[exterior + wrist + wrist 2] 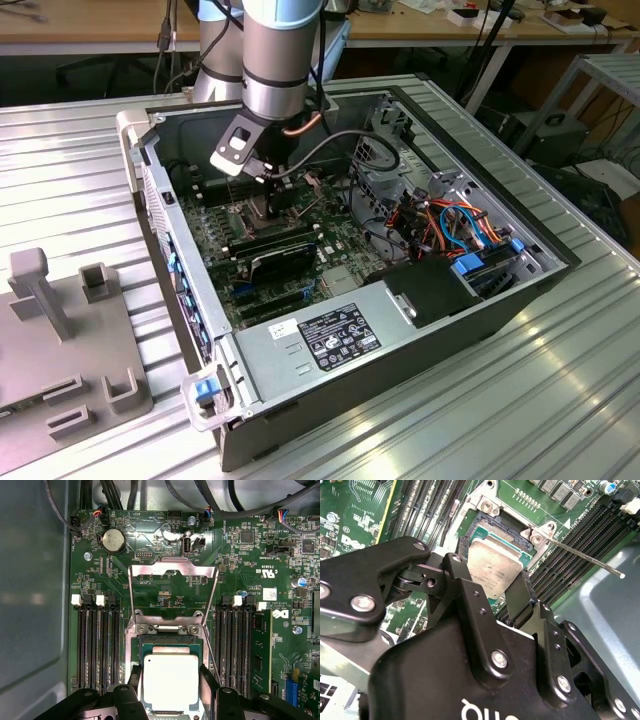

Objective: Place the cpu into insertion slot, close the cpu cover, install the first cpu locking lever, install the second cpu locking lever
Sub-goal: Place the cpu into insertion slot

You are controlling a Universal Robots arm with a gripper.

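Over the insertion slot (171, 645), the hand (170, 672) points down, gripping the cpu (171, 685).

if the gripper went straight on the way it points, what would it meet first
Most likely the insertion slot: the gripper holds the cpu over it, the cpu cover open. Depth is unclear.

White-on-black rating label (336, 336) on power supply (265, 372), print too small to read; 1 small white sticker (283, 327) beside it. Board (250, 555): white silkscreen codes and a logo, upside down, plus 1 white sticker (270, 593). White triangle mark (566, 524) by socket (492, 529) corner. Gripper (489, 576) housing: white lettering, cut off. Cpu (495, 562) face: faint engraving, unreadable.
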